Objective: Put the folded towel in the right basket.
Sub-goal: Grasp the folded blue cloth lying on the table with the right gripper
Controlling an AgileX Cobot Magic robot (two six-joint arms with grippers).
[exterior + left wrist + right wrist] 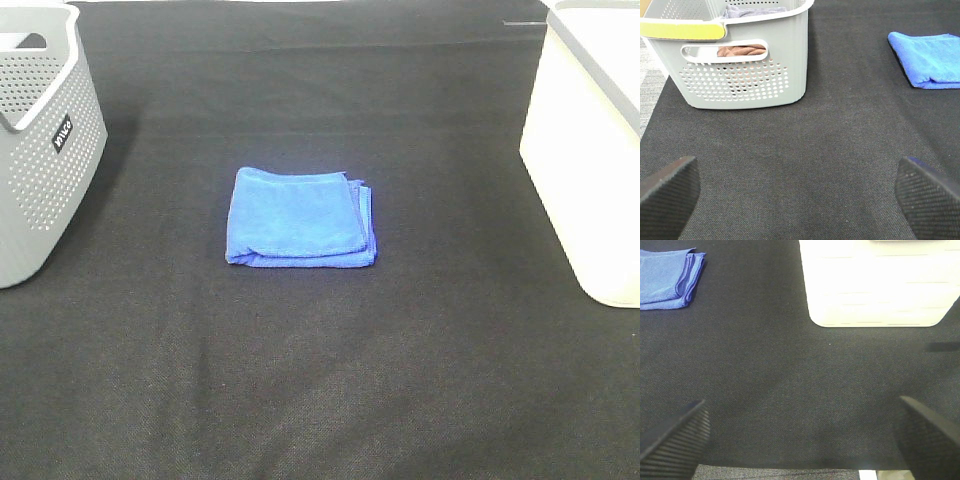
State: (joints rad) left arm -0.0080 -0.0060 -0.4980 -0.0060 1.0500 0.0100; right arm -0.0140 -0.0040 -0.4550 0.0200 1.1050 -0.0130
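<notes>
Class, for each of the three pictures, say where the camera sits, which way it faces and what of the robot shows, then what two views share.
Exterior high: mounted high, looking down on the black mat, with the towel between the grey basket and the white basket; no arm shows.
Left wrist: low on the left arm, facing the grey basket; the left gripper shows, fingers apart.
Right wrist: low on the right arm, facing the white basket; the right gripper shows, fingers apart.
Shared: both wrist views catch the towel.

A grey perforated basket (45, 175) stands at the black table's (320, 390) left edge, holding a brown cloth (742, 50).
</notes>
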